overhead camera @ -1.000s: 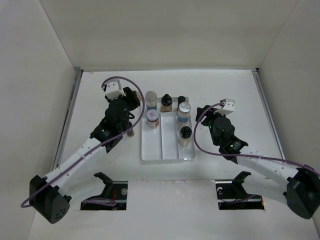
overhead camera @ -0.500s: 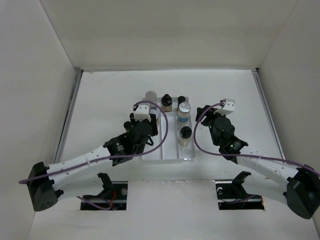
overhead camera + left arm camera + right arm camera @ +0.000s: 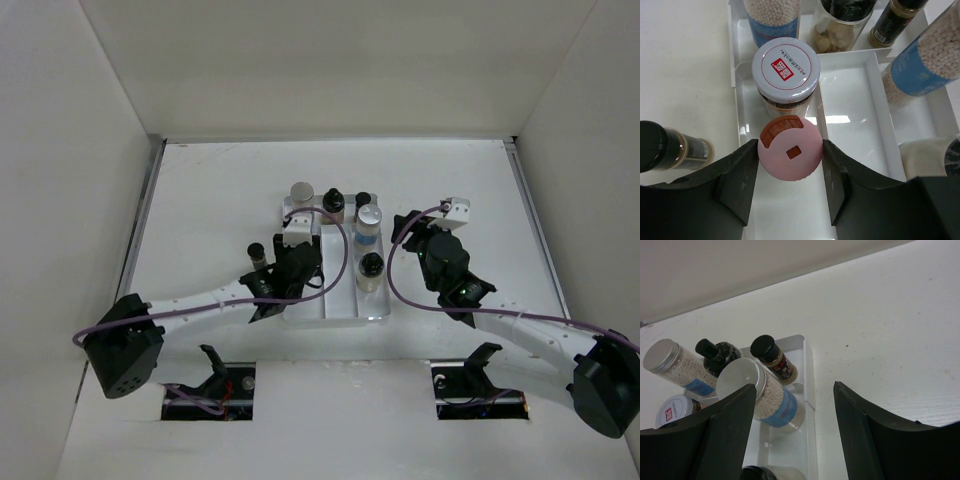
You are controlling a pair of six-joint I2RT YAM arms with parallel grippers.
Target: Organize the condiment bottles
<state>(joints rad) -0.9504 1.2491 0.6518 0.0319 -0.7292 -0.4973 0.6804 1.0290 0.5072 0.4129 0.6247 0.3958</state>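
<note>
In the left wrist view a pink-capped bottle (image 3: 790, 153) sits between my left gripper (image 3: 790, 172) fingers, which press on both sides of its cap. It is over the left compartment of the white tray (image 3: 855, 115), just nearer than a white-lidded jar (image 3: 785, 65). From above, the left gripper (image 3: 298, 262) covers that spot. A black-capped bottle (image 3: 258, 254) stands on the table left of the tray (image 3: 338, 292). In the tray stand silver-capped bottles (image 3: 302, 192) (image 3: 369, 218) and black-capped ones (image 3: 333, 203) (image 3: 371, 266). My right gripper (image 3: 410, 236) hangs open and empty beside the tray's right edge.
White walls enclose the table on three sides. In the right wrist view bare table (image 3: 880, 330) lies right of the tray rim (image 3: 807, 375). The loose black-capped bottle (image 3: 657, 146) stands close to my left finger (image 3: 735, 185).
My left arm has swung from the table left of the tray to over its left compartment, carrying the pink-capped bottle. The right arm has not moved.
</note>
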